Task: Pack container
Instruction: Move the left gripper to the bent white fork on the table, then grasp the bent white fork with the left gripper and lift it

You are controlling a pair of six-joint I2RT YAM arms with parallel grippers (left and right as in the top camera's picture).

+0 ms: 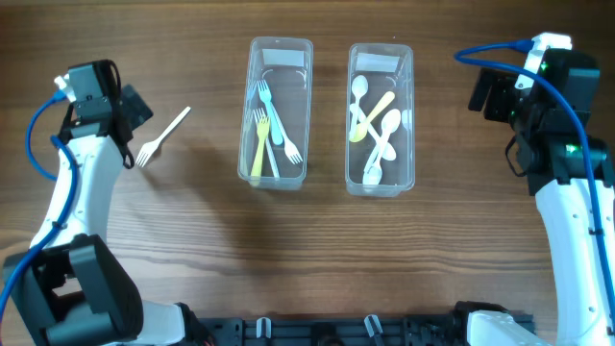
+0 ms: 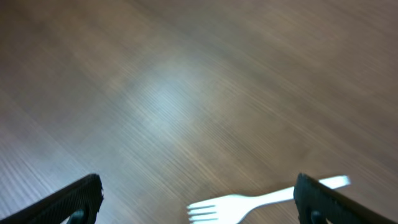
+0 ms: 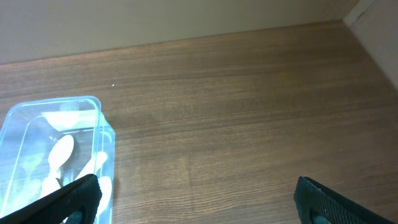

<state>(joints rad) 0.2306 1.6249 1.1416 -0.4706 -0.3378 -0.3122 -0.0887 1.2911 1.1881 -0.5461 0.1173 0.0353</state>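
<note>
Dark wood desk [image 1: 192,231] throughout, bare grain. Lying flat on it, one white fork [image 1: 161,137], well left of the fork tub [image 1: 246,106] and outside both tubs. Spread wide near its tined end, pinching nothing: left hand [image 2: 196,183]. Likewise spread, empty, near the spoon tub [image 1: 411,115]: right hand [image 3: 196,186]. Could skid the thin handle aside on closing, or scrape wood.

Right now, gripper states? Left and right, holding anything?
Left gripper: open, holding nothing; white fork lies ungrasped near it.
Right gripper: open, holding nothing.
</note>
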